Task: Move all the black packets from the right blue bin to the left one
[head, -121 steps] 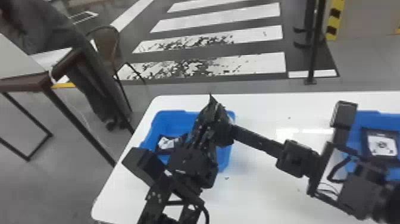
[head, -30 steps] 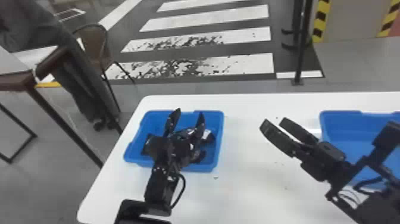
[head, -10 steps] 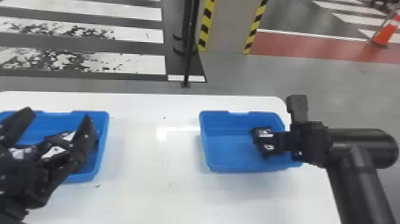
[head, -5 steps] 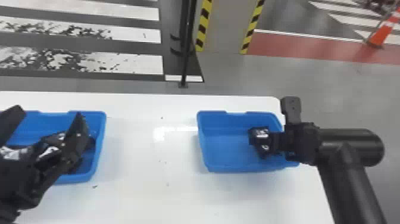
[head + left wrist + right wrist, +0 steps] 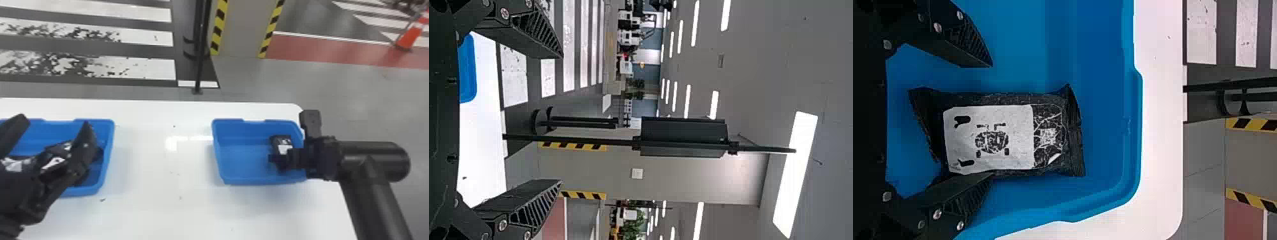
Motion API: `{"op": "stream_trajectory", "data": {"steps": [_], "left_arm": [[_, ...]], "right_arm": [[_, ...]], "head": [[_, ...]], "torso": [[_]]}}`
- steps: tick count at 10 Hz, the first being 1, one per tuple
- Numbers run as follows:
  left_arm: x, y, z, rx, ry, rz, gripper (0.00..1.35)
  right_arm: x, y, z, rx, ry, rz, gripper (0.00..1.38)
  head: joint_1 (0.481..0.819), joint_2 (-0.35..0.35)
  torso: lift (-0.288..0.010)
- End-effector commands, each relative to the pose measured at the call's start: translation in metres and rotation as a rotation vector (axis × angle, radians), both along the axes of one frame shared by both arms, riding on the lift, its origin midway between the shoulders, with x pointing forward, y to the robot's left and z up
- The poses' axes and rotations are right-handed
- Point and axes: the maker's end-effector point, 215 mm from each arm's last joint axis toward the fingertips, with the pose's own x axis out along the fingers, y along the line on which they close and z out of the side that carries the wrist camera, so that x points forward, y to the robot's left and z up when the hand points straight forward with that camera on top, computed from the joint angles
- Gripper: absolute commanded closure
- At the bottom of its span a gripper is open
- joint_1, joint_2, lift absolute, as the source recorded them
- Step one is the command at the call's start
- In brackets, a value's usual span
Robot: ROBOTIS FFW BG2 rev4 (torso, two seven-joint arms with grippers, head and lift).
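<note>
The right gripper is open and reaches into the right bin over the side wall. Its fingers stand well apart, with a black packet lying between them and extending forward past the fingertips. The packet lies on the bin floor with its white label facing the wrist camera. One finger overlaps a long edge of the packet in the right wrist view; contact there cannot be confirmed. A gap separates the opposite finger from the packet. The gripper has no hold on it.

The left gripper is wide open, with nothing held between its fingers. In the head view it overlaps the left bin, where black packets lie behind and beside the fingers; their number cannot be told.

Both bins rest on a white table. Beyond the table, ahead of the grippers, stands a black post.
</note>
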Motion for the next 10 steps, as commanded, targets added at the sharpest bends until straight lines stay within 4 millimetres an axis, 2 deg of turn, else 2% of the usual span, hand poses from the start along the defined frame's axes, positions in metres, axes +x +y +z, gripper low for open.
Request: {"op": "stream_trajectory", "data": {"steps": [1, 2, 4, 6, 8, 10], "left_arm": [[0.0, 0.001, -0.001, -0.005, -0.001, 0.002, 0.15], [0.0, 0.001, -0.003, -0.007, 0.002, 0.002, 0.15], [0.0, 0.001, -0.002, -0.009, -0.003, 0.002, 0.15], [-0.001, 0.002, 0.002, -0.02, -0.017, 0.002, 0.15], [-0.002, 0.002, 0.006, -0.025, -0.029, 0.001, 0.15], [-0.002, 0.003, 0.003, -0.058, -0.033, -0.002, 0.15]], "right_arm": [[-0.002, 0.002, -0.005, 0.017, 0.01, -0.001, 0.77], [-0.003, 0.005, -0.006, 0.023, 0.007, 0.003, 1.09], [0.005, 0.014, -0.001, 0.041, -0.048, 0.02, 1.13], [0.014, 0.022, 0.022, 0.015, -0.203, 0.049, 1.15], [0.019, 0.042, 0.061, 0.02, -0.375, 0.082, 1.15], [0.02, 0.08, 0.111, 0.097, -0.546, 0.152, 1.15]], "head": [[0.695, -0.22], [0.695, -0.219], [0.695, -0.213], [0.695, -0.203], [0.695, -0.188], [0.695, -0.161]], "torso": [[-0.14], [-0.14], [-0.14], [-0.14], [-0.14], [-0.14]]}}
